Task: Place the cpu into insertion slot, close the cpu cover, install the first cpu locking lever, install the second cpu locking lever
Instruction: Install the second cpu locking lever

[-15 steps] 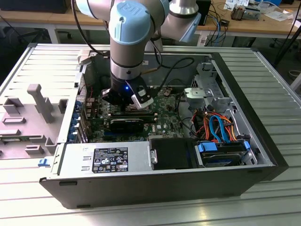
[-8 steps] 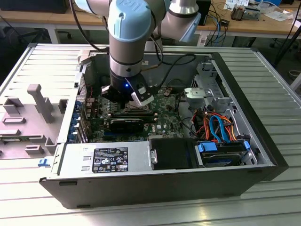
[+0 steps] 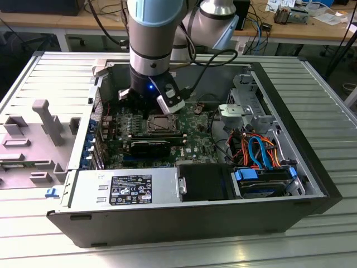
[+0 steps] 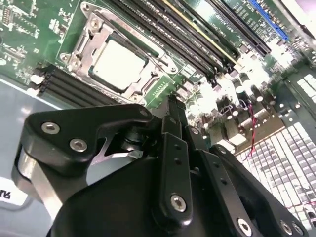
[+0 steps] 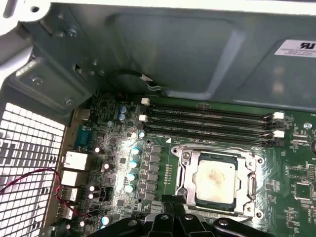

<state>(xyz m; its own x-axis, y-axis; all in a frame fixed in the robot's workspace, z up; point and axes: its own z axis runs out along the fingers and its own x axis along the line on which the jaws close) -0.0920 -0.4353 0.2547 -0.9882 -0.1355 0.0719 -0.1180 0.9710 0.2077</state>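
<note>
The cpu (image 5: 214, 178) lies flat in the insertion slot (image 5: 183, 174) on the green motherboard; its silver-grey top shows in both wrist views (image 4: 117, 64). The cpu cover (image 5: 251, 183) lies down around the chip as a silver frame (image 4: 94, 37). A thin locking lever (image 4: 148, 52) runs along one side of the cover. My gripper (image 5: 171, 200) hangs just above the board beside the socket's edge, with its dark fingers (image 4: 170, 106) together and nothing between them. In the exterior view the gripper (image 3: 144, 109) stands over the board just to the socket's (image 3: 162, 124) left.
Long black memory slots (image 5: 207, 121) run beside the socket. The case's rear grille (image 5: 24, 158) and a row of capacitors (image 5: 133, 163) lie close by. A power supply (image 3: 125, 190) and a drive cage with blue and orange cables (image 3: 262, 151) stand inside the case.
</note>
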